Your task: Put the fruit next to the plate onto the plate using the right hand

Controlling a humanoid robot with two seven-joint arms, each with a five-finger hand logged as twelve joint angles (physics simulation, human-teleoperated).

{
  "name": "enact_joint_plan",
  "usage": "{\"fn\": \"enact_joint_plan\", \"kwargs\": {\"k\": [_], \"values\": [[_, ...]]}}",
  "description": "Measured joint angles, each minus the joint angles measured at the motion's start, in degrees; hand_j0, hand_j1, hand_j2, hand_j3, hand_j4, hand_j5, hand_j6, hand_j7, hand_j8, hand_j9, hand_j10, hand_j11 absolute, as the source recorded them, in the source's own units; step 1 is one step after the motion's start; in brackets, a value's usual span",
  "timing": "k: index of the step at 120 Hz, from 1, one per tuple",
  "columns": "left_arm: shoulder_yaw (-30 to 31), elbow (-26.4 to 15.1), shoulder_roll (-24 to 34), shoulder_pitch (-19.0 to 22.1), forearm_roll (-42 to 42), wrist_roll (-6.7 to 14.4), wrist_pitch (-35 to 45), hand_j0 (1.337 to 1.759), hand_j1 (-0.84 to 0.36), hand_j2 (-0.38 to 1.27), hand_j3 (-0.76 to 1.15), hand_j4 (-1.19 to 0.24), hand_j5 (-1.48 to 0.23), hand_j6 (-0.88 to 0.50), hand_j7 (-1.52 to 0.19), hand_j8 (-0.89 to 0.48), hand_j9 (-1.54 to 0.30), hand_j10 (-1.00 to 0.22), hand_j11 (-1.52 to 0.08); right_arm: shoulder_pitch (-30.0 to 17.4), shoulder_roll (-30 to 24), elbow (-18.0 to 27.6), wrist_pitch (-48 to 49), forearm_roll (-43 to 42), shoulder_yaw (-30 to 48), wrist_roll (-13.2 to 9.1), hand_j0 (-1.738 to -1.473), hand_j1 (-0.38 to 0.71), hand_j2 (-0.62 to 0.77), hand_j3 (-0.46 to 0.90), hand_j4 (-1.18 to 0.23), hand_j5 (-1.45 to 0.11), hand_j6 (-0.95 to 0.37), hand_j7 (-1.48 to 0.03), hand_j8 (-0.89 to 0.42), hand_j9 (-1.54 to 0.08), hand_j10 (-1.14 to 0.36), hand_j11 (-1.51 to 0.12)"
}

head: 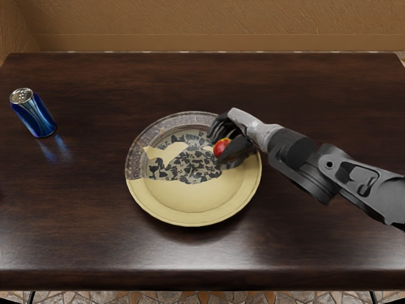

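- One arm in view: R arm enters from the picture's right edge and reaches in over the table [190, 76]; right hand [233, 135] sits at the end of it.
- Hand state: fingers [218, 126] curled around the fruit [221, 148], thumb side below it. Grasping, not released.
- Fruit: small, round, red w/ a yellow patch. Sits inside the hand's grip, on the side of the hand facing picture-left. Partly hidden by the digits.
- Plate [190, 214]: directly under the hand and fruit. Hand covers the plate's upper-right rim; the rest of the plate spreads out to the hand's picture-left and toward the viewer.
- Fruit position vs plate: within the plate's outline, over its upper-right inner part. Cannot tell whether it touches the plate surface or is held just above it.
- Plate contents: cream-yellow dish w/ a dark broken pattern across the centre, just beside the fruit; upper-left rim looks grey and glassy. Fruit is the only loose item seen within the outline.
- Blue can [33, 114]: well apart from the hand, far to its picture-left, beyond the plate. Silver top, tilted; stands apart from the plate.
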Motion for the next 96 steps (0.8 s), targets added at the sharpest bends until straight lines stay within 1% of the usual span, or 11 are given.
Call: {"fn": "enact_joint_plan", "kwargs": {"k": [11, 17, 25, 31, 39, 45, 57, 65, 79, 87, 96], "values": [[0.0, 0.0, 0.0, 0.0, 0.0, 0.0, 0.0, 1.658, 0.35, 0.0, 0.0, 0.0, 0.0, 0.0, 0.0, 0.0, 0.0, 0.0, 0.0, 0.0, 0.9, -0.1, 0.1, 0.0, -0.5, 0.0, -1.656, 0.27, 0.35, 0.0, -0.71, -0.96, -0.72, -0.94, -0.47, -0.95, -0.44, -0.94], [0.0, 0.0, 0.0, 0.0, 0.0, 0.0, 0.0, 1.658, 0.35, 0.0, 0.0, 0.0, 0.0, 0.0, 0.0, 0.0, 0.0, 0.0, 0.0, 0.0, 1.4, -0.2, 0.0, 0.0, -0.6, 0.0, -1.656, 0.25, 0.28, 0.0, -0.66, -0.89, -0.67, -0.87, -0.46, -0.88, -0.44, -0.87], [0.0, 0.0, 0.0, 0.0, 0.0, 0.0, 0.0, 1.658, 0.35, 0.0, 0.0, 0.0, 0.0, 0.0, 0.0, 0.0, 0.0, 0.0, 0.0, 0.1, 2.2, -0.6, -0.2, -0.1, -0.4, 0.0, -1.657, 0.11, 0.2, 0.0, -0.5, -0.67, -0.5, -0.66, -0.35, -0.66, -0.34, -0.65], [0.0, 0.0, 0.0, 0.0, 0.0, 0.0, 0.0, 1.658, 0.35, 0.0, 0.0, 0.0, 0.0, 0.0, 0.0, 0.0, 0.0, 0.0, 0.0, 0.1, 2.5, -0.7, -0.1, -0.1, 0.0, 0.0, -1.657, 0.02, 0.16, 0.0, -0.4, -0.53, -0.4, -0.52, -0.28, -0.53, -0.27, -0.52], [0.0, 0.0, 0.0, 0.0, 0.0, 0.0, 0.0, 1.658, 0.35, 0.0, 0.0, 0.0, 0.0, 0.0, 0.0, 0.0, 0.0, 0.0, 0.0, 0.2, 2.6, -0.6, 1.0, 0.0, 1.7, 0.0, -1.657, -0.07, 0.11, 0.0, -0.29, -0.4, -0.3, -0.39, -0.21, -0.39, -0.2, -0.39], [0.0, 0.0, 0.0, 0.0, 0.0, 0.0, 0.0, 1.658, 0.35, 0.0, 0.0, 0.0, 0.0, 0.0, 0.0, 0.0, 0.0, 0.0, 0.0, 0.1, 2.6, -0.3, 3.9, 1.5, 4.1, 0.0, -1.657, -0.13, 0.09, 0.0, -0.24, -0.32, -0.24, -0.31, -0.17, -0.32, -0.17, -0.31], [0.0, 0.0, 0.0, 0.0, 0.0, 0.0, 0.0, 1.658, 0.35, 0.0, 0.0, 0.0, 0.0, 0.0, 0.0, 0.0, 0.0, 0.0, 0.0, -0.2, 2.3, 0.1, 13.3, 9.0, 11.3, 0.1, -1.658, -0.2, 0.05, 0.0, -0.16, -0.21, -0.16, -0.21, -0.12, -0.21, -0.12, -0.21], [0.0, 0.0, 0.0, 0.0, 0.0, 0.0, 0.0, 1.658, 0.35, 0.0, 0.0, 0.0, 0.0, 0.0, 0.0, 0.0, 0.0, 0.0, 0.0, -1.4, 2.0, 0.2, 20.9, 15.4, 17.0, 0.1, -1.658, -0.23, 0.03, 0.0, -0.13, -0.17, -0.13, -0.16, -0.1, -0.16, -0.09, -0.16], [0.0, 0.0, 0.0, 0.0, 0.0, 0.0, 0.0, 1.658, 0.35, 0.0, 0.0, 0.0, 0.0, 0.0, 0.0, 0.0, 0.0, 0.0, 0.0, -5.9, 1.8, 0.2, 35.7, 28.6, 28.9, 0.1, -1.658, -0.26, 0.02, 0.0, -0.09, -0.12, -0.09, -0.11, -0.07, -0.11, -0.07, -0.11], [0.0, 0.0, 0.0, 0.0, 0.0, 0.0, 0.0, 1.658, 0.35, 0.0, 0.0, 0.0, 0.0, 0.0, 0.0, 0.0, 0.0, 0.0, 0.0, -9.2, 1.8, 0.2, 39.8, 34.6, 34.5, 0.1, -1.658, -0.27, 0.01, 0.0, -0.07, -0.1, -0.07, -0.1, -0.06, -0.1, -0.06, -0.1], [0.0, 0.0, 0.0, 0.0, 0.0, 0.0, 0.0, 1.658, 0.35, 0.0, 0.0, 0.0, 0.0, 0.0, 0.0, 0.0, 0.0, 0.0, 0.0, -12.9, 1.8, -0.1, 42.2, 39.8, 39.0, 0.1, -1.658, -0.28, 0.0, 0.0, -0.06, -0.08, -0.06, -0.08, -0.05, -0.08, -0.05, -0.08]]}}
